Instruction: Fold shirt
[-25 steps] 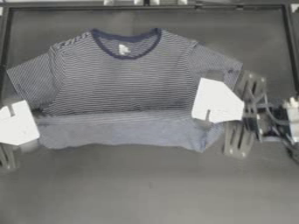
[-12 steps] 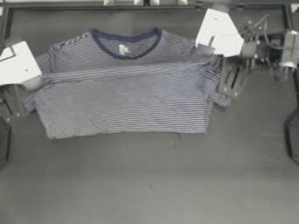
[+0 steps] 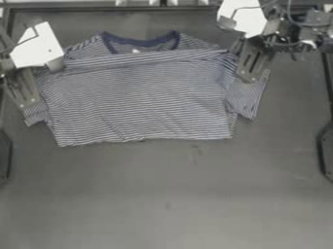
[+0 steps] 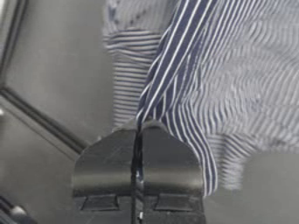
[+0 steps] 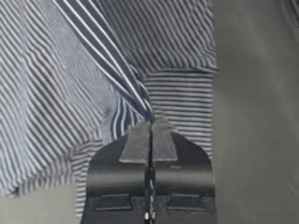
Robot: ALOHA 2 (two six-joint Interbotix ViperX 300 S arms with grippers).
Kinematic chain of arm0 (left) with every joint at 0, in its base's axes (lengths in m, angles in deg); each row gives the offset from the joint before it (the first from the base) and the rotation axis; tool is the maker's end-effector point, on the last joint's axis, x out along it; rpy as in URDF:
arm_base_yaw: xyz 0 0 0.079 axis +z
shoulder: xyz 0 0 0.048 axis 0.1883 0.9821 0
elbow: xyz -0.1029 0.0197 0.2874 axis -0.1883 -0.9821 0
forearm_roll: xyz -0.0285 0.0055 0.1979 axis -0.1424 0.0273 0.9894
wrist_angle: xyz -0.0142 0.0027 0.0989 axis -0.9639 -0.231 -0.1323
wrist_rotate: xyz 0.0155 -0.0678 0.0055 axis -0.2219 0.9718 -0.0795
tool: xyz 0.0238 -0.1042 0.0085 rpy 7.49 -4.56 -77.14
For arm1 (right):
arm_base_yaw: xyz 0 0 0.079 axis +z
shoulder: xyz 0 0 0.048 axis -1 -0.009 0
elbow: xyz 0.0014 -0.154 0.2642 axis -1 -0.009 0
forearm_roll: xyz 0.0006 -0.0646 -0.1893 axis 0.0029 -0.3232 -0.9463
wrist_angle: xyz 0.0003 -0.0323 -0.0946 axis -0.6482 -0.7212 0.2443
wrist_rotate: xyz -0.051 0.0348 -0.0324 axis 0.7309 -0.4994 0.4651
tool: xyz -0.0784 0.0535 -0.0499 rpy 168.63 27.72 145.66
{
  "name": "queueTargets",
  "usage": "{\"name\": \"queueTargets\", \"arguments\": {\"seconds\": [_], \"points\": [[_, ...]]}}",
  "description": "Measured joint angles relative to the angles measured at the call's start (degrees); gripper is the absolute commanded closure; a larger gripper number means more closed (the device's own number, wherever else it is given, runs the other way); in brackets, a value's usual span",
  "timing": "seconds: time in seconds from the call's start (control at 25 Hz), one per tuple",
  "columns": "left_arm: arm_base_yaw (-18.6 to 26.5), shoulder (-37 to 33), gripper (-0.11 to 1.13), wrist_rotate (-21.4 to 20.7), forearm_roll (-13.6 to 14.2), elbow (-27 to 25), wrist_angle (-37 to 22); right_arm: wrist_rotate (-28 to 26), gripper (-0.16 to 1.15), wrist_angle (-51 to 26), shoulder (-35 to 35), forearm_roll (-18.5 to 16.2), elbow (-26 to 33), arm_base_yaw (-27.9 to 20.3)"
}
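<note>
The shirt (image 3: 143,97), finely striped in navy and white, lies at the back of the table with its lower half doubled up over the chest. The hem edge runs just below the navy collar (image 3: 139,41). My left gripper (image 3: 57,64) is shut on the hem's left corner, the pinched fabric (image 4: 169,83) stretching away from the left gripper (image 4: 139,123). My right gripper (image 3: 230,49) is shut on the hem's right corner near the right sleeve (image 3: 246,97). In the right wrist view the taut fold (image 5: 111,65) leads into the closed right gripper (image 5: 152,120).
The table's back rail (image 3: 162,6) runs close behind the collar. A dark frame bar (image 4: 41,118) lies beside the left sleeve. Bare dark tabletop (image 3: 169,194) spreads in front of the shirt.
Both grippers have carried the hem from the shirt's front edge back over the chest to just below the collar. The visible shirt is now slightly less deep.
</note>
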Motion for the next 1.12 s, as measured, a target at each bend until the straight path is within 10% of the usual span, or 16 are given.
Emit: {"name": "queueTargets", "arguments": {"seconds": [0.56, 1.12], "points": [[15.82, 11.34, 0.97, -5.62, 0.0, 1.41, 14.68, -3.52, 0.91, 7.91, -8.09, -3.16, 0.09, -6.94], [21.71, 21.27, 0.96, -6.33, -0.09, 2.37, 24.17, -6.33, 0.9, 15.64, -16.35, -3.43, 0.09, -11.78]]}}
